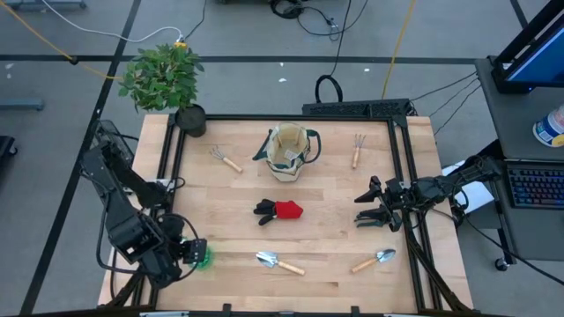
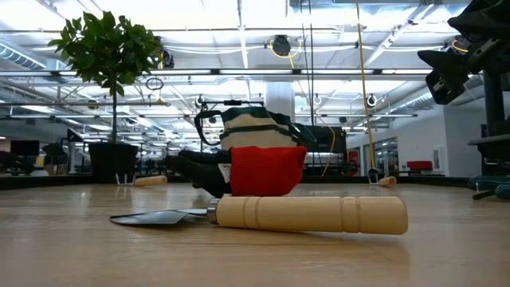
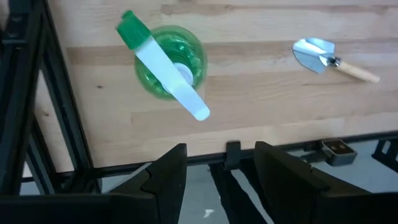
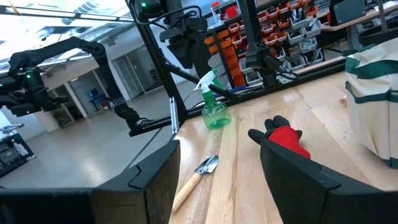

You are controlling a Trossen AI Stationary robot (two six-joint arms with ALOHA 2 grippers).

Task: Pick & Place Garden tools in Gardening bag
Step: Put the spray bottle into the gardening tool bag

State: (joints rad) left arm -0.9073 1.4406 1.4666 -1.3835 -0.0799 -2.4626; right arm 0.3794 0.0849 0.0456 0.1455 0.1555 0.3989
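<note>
A green spray bottle with a white trigger stands upright on its base near the table's front left corner. My left gripper is open just above and beside it, touching nothing. My right gripper is open and empty, raised over the table's right side, and also shows in the low view. The beige bag with green trim stands at the far middle. Red-and-black gloves lie at the centre. Two trowels lie near the front. Two claw rakes flank the bag.
A leafy plant in a black pot stands at the far left corner. A black frame rail borders the table. In the low view the left trowel lies in front of the gloves and the bag.
</note>
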